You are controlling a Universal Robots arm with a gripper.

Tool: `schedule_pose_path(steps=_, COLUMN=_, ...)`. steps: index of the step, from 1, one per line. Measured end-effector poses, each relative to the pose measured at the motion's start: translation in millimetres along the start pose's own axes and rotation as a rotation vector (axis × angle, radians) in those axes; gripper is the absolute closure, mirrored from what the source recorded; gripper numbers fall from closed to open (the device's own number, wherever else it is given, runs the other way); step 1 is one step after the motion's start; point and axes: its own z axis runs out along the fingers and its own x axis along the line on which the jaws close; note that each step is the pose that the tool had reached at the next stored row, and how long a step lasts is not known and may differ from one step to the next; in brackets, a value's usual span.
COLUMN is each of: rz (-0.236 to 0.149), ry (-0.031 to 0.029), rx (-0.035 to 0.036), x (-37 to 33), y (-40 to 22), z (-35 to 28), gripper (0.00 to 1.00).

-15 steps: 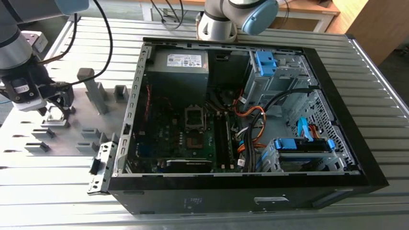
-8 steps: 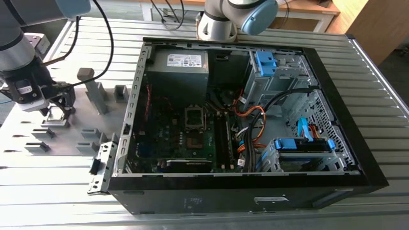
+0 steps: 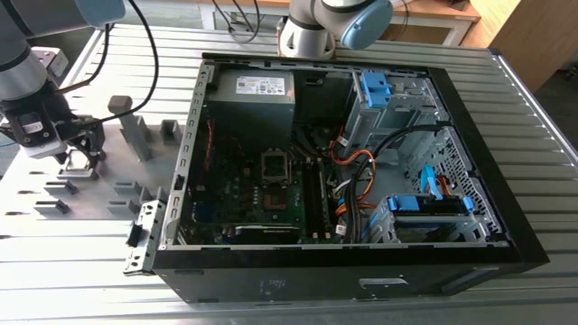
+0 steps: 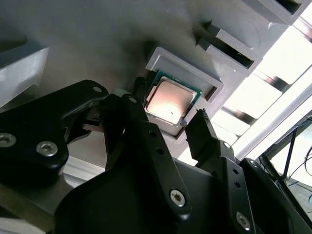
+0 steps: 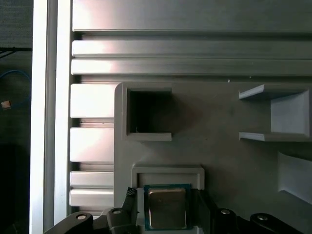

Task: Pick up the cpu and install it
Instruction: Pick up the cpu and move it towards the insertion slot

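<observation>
Slatted table [image 3: 72, 284], grey tray [image 3: 99, 203] at the exterior view's left: gripper [image 4: 169, 106] jaws spread, straddling the cpu [image 4: 170, 100]. Pickup stage, I reckon; wants a square, gentle squeeze.

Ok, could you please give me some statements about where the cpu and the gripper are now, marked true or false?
1. The cpu lies in a grey holder. True.
2. The gripper is inside the computer case. False: it is at the cpu, outside the case, on the exterior view's left.
3. The computer case is open. True.
4. The cpu is already installed in the case. False: it lies in the holder.
</observation>
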Motion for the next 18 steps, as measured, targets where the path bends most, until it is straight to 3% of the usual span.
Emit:
schedule_pose_path(steps=11, rz=0.0, ry=0.0, rx=0.0004, x=-0.6, y=-3.0, z=-3.1, gripper=0.4)
schedule_pose_path(steps=18, rz=0.0, ry=0.0001, rx=0.0018, x=-1.0, y=-5.3, z=-1.9, gripper=0.4)
